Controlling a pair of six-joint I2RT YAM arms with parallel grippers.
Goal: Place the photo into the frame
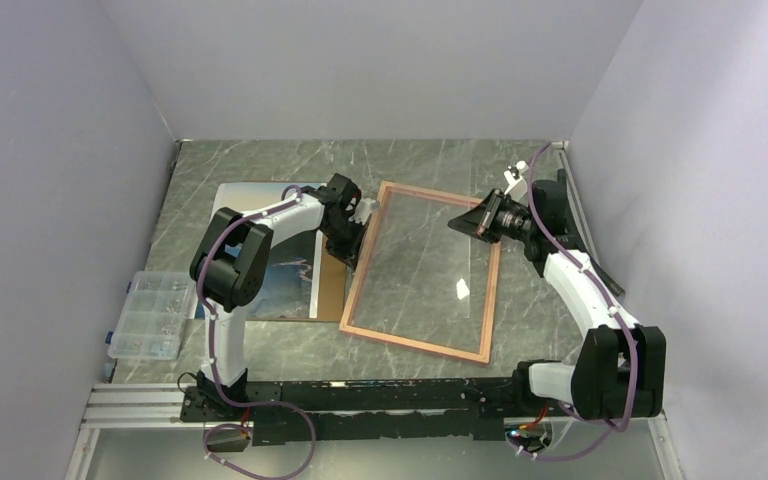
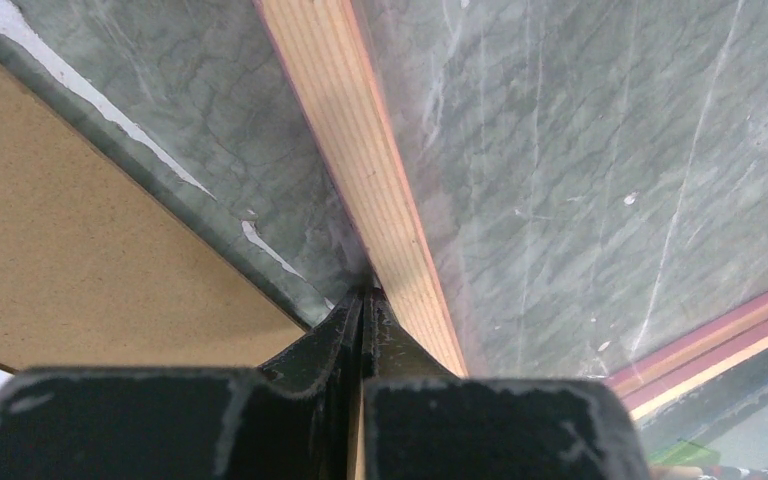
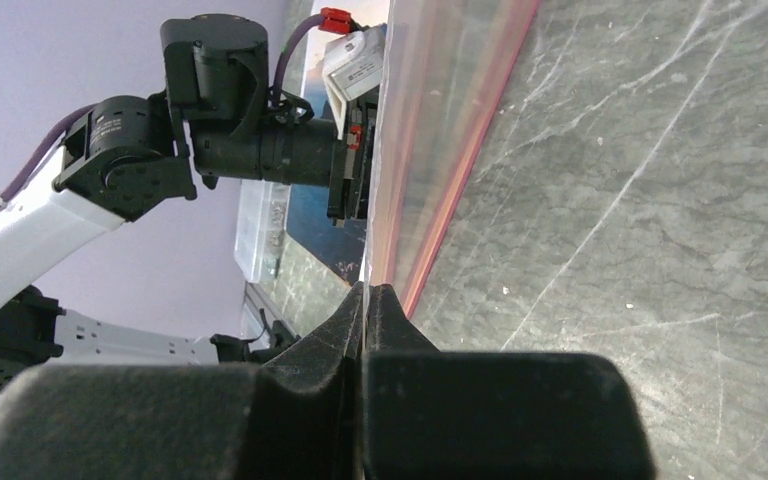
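The left gripper (image 1: 358,232) rests shut beside the frame's nine-o'clock rail. The right gripper (image 1: 470,224) is clamped narrow on the clear pane (image 1: 430,260) at two o'clock. The photo (image 1: 285,280) lies flat at nine o'clock of the frame. Uneven pulling could flex the pane or let it slip.

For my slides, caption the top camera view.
Right fingers pinch the clear sheet, left fingers rest shut beside the frame; photo lies alongside, left of it.

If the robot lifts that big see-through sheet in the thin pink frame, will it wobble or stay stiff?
The big clear sheet looks so thin that the right gripper pinches its edge almost fully shut, so it probably bends and feels light. Its shiny glare suggests a smooth, slippery surface, so it may slide.
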